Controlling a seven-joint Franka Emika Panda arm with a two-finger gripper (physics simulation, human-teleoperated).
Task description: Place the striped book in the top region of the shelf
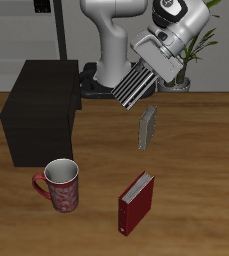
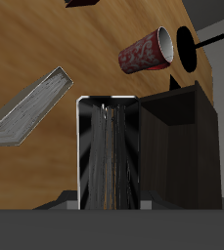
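Wooden planks make up the table (image 1: 201, 150), with a light grey wall and a potted plant (image 1: 191, 60) behind it. Above the table's back part the end effector (image 1: 144, 70) hangs in the air, clenched on the striped book (image 1: 136, 85), which is lifted clear of the table and tilted, its lower edge pointing down toward the wood. In the wrist view the striped book (image 2: 106, 151) fills the middle, its white page edge framing the dark stripes, with the shelf (image 2: 182, 146) just beside it.

From the outside camera the shelf (image 1: 41, 110) stands as a dark box near the table's back, apart from the held book, with a strip of bare wood between its side wall and the book's lower edge. Its flat top lies lower than the book.

A small grey book (image 1: 147, 127) stands upright just below the held book, not touching it. Nearer the table's front edge lie a dark-red book (image 1: 137, 203) and a patterned mug (image 1: 61, 186), well apart from each other, with open wood between them. The mug stands in front of the shelf, clear of its front face.
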